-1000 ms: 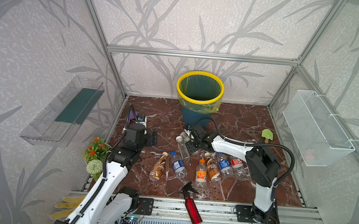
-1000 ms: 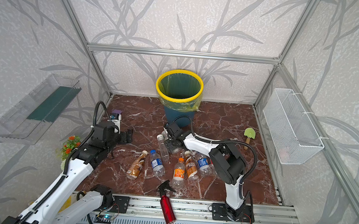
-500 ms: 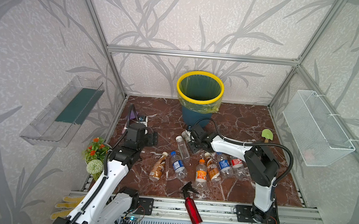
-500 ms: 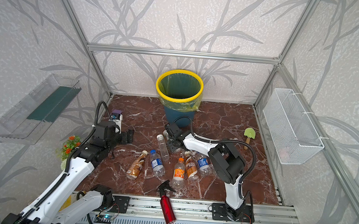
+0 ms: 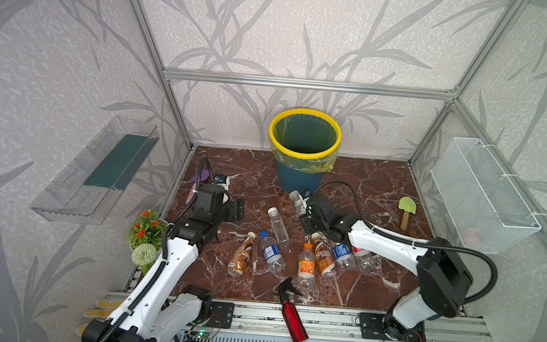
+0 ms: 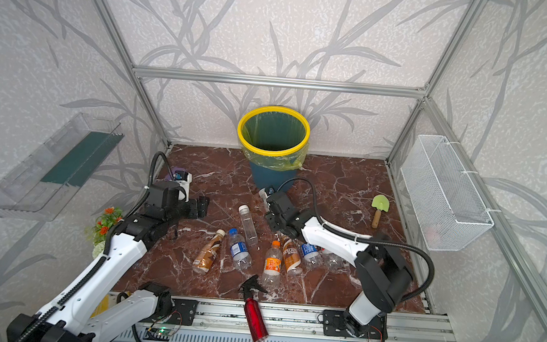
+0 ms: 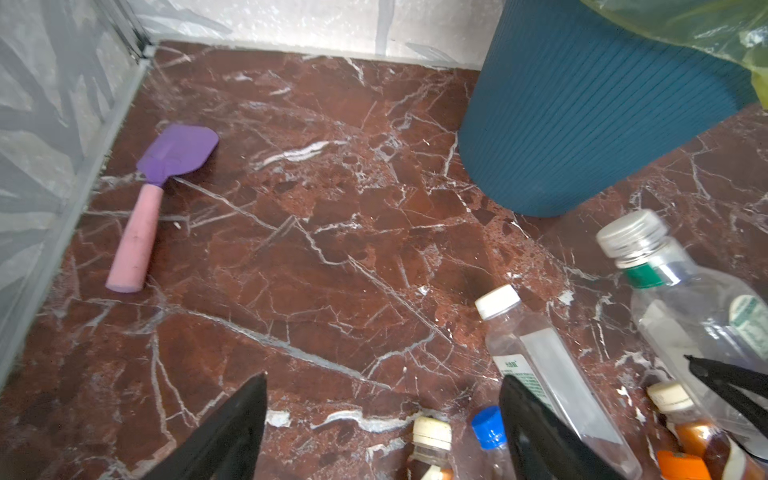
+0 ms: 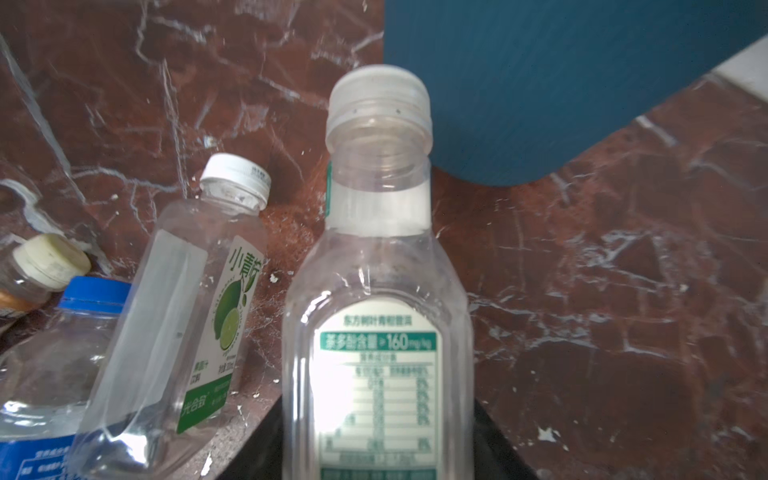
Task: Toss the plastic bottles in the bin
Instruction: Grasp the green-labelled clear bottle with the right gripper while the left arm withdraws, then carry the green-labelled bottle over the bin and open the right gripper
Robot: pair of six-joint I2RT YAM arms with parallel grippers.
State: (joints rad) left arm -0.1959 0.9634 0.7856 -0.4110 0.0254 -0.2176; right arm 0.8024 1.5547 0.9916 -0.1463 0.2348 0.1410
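The right fingers [image 5: 306,214] have just closed on a clear bottle [image 8: 376,291] at the foot of the bin [image 5: 300,177].

A moment before, these fingers stood wider around the bottle; now they press its body from both sides, only partly closed because the bottle fills the gap. So the grasp seems done, and I judge that the next step is to lift the bottle over the yellow rim. It is at the middle of the surface [image 5: 364,185], toward the back edge, and I cannot tell if it has already left the surface. The left fingers [image 5: 238,209] have narrowed a little but are wide apart and hold nothing, near the left edge. The other bottles [image 5: 306,264] lie toward the front edge, not yet thrown away.
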